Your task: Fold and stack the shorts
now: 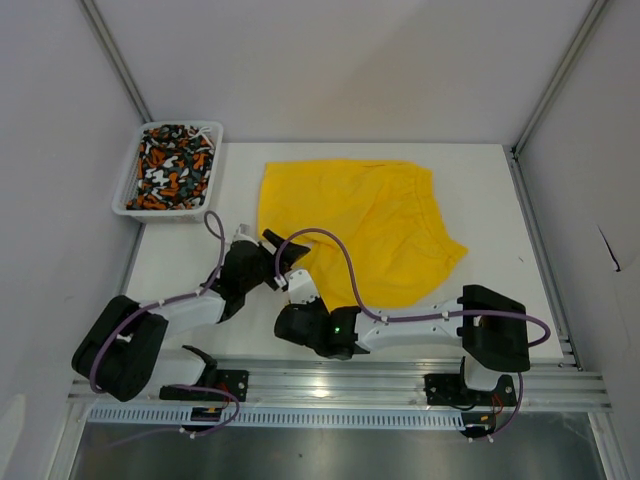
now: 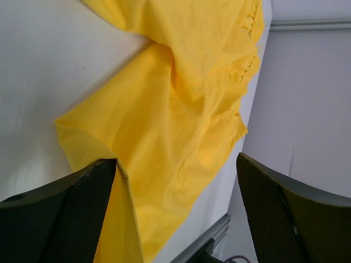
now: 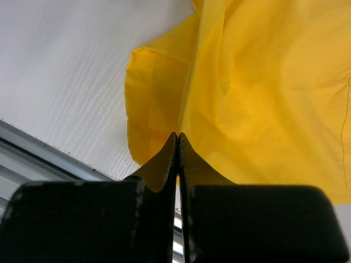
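- Left gripper stands released, its fingers spread wide over the near left hem of the yellow shorts. One finger touches the cloth edge, but nothing is grasped.
- Right gripper is clenched, the two fingers pressed flat together at the near hem of the same cloth. I cannot tell if a thin fold is pinched between them.
- Table is the largest thing and carries everything. The two arms are bolted at its near edge.
- Yellow shorts lie spread open around the middle of the table, reaching toward the far edge and the right edge. From both grippers the cloth extends away to the far right, and its longer spread seems to go across the table, a little slanted.
- Both grippers are at the same near left corner of this cloth, just beside each other, so neither arm is clearly nearer. I judge that a fold from here would carry this corner across toward the far right.
- Basket sits in the far left corner, well apart from the yellow cloth.
- Patterned shorts lie bunched inside the basket, nearer to the left arm.
- Count: two arms, two grippers, two pairs of shorts, one basket.
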